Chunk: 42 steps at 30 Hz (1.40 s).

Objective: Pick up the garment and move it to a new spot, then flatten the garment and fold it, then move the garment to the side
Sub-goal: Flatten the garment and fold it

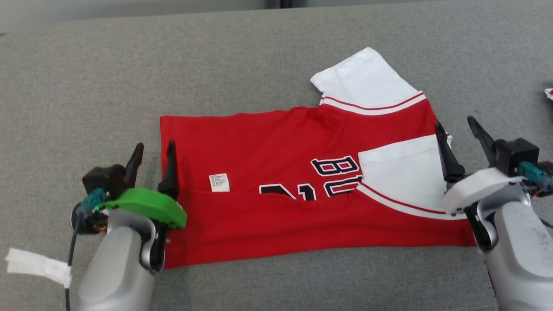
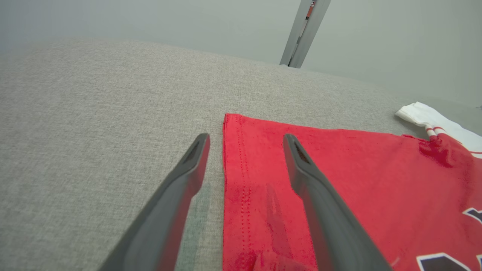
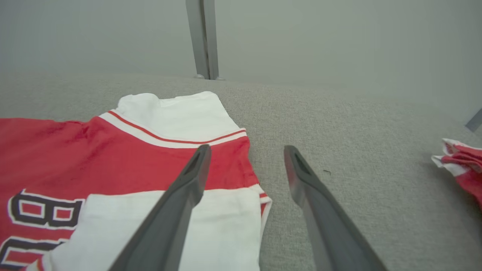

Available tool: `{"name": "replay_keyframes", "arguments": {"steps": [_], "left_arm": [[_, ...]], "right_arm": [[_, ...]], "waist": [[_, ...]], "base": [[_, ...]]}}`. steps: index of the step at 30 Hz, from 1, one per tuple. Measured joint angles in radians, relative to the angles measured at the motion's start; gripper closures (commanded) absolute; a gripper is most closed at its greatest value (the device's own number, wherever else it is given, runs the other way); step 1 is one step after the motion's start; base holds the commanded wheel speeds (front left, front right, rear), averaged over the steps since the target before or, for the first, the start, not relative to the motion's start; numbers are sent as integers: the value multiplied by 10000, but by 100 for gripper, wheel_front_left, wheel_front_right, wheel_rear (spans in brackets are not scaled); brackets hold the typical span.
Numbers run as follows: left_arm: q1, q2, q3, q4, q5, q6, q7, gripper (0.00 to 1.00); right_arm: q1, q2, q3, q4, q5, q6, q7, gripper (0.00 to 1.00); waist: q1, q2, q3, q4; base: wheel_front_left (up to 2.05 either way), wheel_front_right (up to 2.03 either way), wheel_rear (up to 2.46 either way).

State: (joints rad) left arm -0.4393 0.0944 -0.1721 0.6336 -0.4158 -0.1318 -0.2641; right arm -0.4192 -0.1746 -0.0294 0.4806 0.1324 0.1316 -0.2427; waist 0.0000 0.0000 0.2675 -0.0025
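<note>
The garment (image 1: 276,172), a red jersey with white sleeves and dark lettering, lies sideways on the grey cushion with its near long edge folded up over the letters. A small white tag (image 1: 219,182) shows near its left end. My left gripper (image 1: 153,151) stands open over the hem end (image 2: 256,169), one finger above the red cloth and the other above the cushion. My right gripper (image 1: 456,127) is open at the collar end, straddling the edge of the folded white sleeve (image 3: 226,218). Neither holds anything.
A second red-and-white cloth bundle (image 3: 461,165) lies apart at the far right, its corner just visible (image 1: 548,93). A white paper strip (image 1: 36,265) hangs at the lower left. A grey post (image 3: 203,37) stands behind the cushion's back edge.
</note>
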Motion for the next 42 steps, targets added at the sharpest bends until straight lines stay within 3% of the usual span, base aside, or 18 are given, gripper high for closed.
{"name": "replay_keyframes", "arguments": {"steps": [7, 14, 16, 17, 26, 38, 39, 40, 41, 42], "left_arm": [[-2062, 646, -953, 1446, -711, -2, 268, 0], [-3004, 970, -2054, 2372, -1308, -2, 366, 0], [-3191, 1026, -2207, 2537, -1467, -2, 284, 70], [-3289, 1043, -2278, 2615, -1530, 0, 251, 100], [-3672, 966, -3221, 2372, -2080, 0, 61, 100], [-3763, 742, -3448, 1310, -2082, 0, 31, 100], [-3762, 696, -3452, 1248, -2082, 0, 31, 100], [-3762, 673, -3448, 1206, -2082, 0, 31, 100], [-3762, 662, -3440, 1162, -2075, 0, 31, 100], [-3761, 662, -3405, 1127, -2065, 0, 31, 100]], "right_arm": [[-1702, -188, 221, 639, -466, 0, 238, 0], [-3135, -606, 570, 1369, -878, 0, 614, 0], [-3498, -662, 698, 1590, -984, 0, 704, 0], [-3689, -679, 780, 1722, -991, 0, 757, 0], [-5223, -1011, 1528, 2926, -807, 0, 1459, 0], [-6689, -1087, 2464, 4585, 4, 0, 2598, 0], [-6781, -1137, 2537, 4684, 65, 0, 2665, 50], [-6852, -1179, 2589, 4746, 113, 0, 2706, 76], [-6933, -1235, 2656, 4817, 171, 0, 2731, 100], [-7000, -1275, 2683, 4865, 221, 0, 2709, 100]], "waist": [[0, 0, 840, -80], [0, 0, 1565, -118], [0, 0, 1716, -101], [0, 0, 1786, -83], [0, 0, 2025, 494], [0, 0, 2448, 1376], [0, 0, 2483, 1438], [0, 0, 2508, 1485], [0, 0, 2539, 1533], [0, 0, 2572, 1568]], "base": [[0, 0, 0], [0, 0, 0], [0, 0, 0], [0, 0, 0], [0, 0, 0], [0, 0, 0], [0, 0, 0], [0, 0, 0], [0, 0, 0], [0, 0, 0]]}}
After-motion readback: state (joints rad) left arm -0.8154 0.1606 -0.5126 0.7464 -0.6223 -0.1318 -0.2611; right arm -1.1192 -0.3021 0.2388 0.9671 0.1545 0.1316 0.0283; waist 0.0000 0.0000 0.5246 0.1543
